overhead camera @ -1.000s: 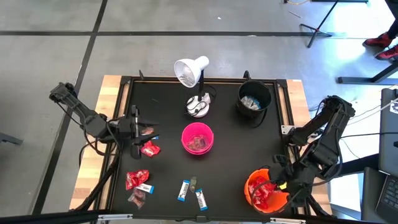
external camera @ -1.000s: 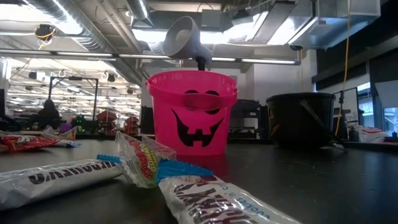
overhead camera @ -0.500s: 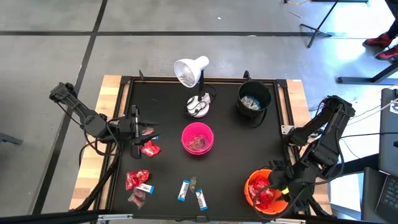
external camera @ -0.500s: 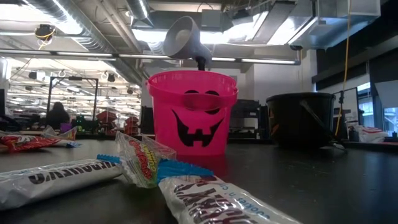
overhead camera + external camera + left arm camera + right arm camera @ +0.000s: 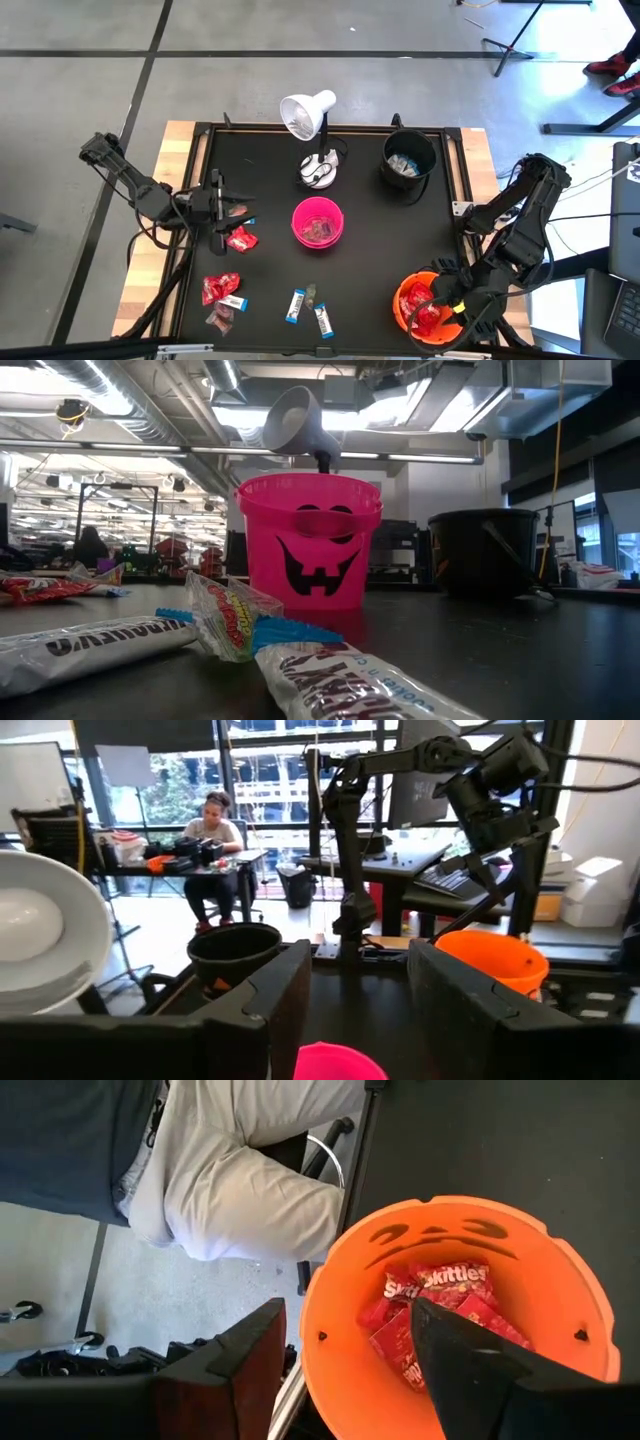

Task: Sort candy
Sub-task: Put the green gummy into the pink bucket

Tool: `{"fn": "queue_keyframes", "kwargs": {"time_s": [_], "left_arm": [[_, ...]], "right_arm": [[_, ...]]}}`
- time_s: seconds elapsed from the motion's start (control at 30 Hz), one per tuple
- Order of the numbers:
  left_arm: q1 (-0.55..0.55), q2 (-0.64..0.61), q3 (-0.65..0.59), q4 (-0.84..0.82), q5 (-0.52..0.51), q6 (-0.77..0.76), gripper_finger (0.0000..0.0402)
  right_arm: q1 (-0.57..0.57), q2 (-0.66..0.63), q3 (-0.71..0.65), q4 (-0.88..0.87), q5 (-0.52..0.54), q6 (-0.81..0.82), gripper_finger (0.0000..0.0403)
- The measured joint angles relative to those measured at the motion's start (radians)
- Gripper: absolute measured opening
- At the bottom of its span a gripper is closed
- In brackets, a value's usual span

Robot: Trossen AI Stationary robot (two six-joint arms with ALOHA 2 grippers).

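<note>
At lower right, the right gripper (image 5: 441, 304) hangs over the round orange plastic bucket (image 5: 404, 296) — jaws wide, empty — placed to drop shiny red candy packets (image 5: 436, 1285) there. Left gripper (image 5: 222, 211), mid-left, is open, empty, above loose red sweets (image 5: 241, 238).

Orange bucket (image 5: 340, 1340), red candy (image 5: 440, 1285); pink bucket (image 5: 310, 540), black grin.

An open-plan robotics laboratory or industrial workspace: exposed silver ceiling ducts (image 5: 120, 390), long rows of ceiling lights, a grey concrete floor (image 5: 250, 70), tall glazed windows (image 5: 270, 790), and a seated person (image 5: 212, 840) at a cluttered work desk (image 5: 190, 865).
</note>
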Motion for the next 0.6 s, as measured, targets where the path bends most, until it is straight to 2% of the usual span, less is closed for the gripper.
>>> {"fn": "queue_keyframes", "kwargs": {"time_s": [0.13,0.27,0.4,0.47,0.6], "left_arm": [[0.0,0.017,0.0,0.001,0.039,-0.03,0.016],[0.0,0.057,0.0,0.002,0.05,-0.054,0.016],[0.0,0.122,0.0,0.019,0.054,-0.057,0.016],[0.0,0.152,0.002,0.029,0.073,-0.057,0.016],[-0.005,0.229,0.024,0.028,0.089,-0.057,0.016]], "right_arm": [[0.0,0.0,0.0,0.035,0.074,-0.05,0.0212],[0.0,0.0,0.0,0.103,0.308,-0.149,0.0212],[0.0,0.014,0.0,0.265,0.581,-0.27,0.0211],[-0.003,0.022,0.0,0.347,0.671,-0.296,0.0212],[-0.003,0.035,0.0,0.443,0.751,-0.298,0.0211]]}}
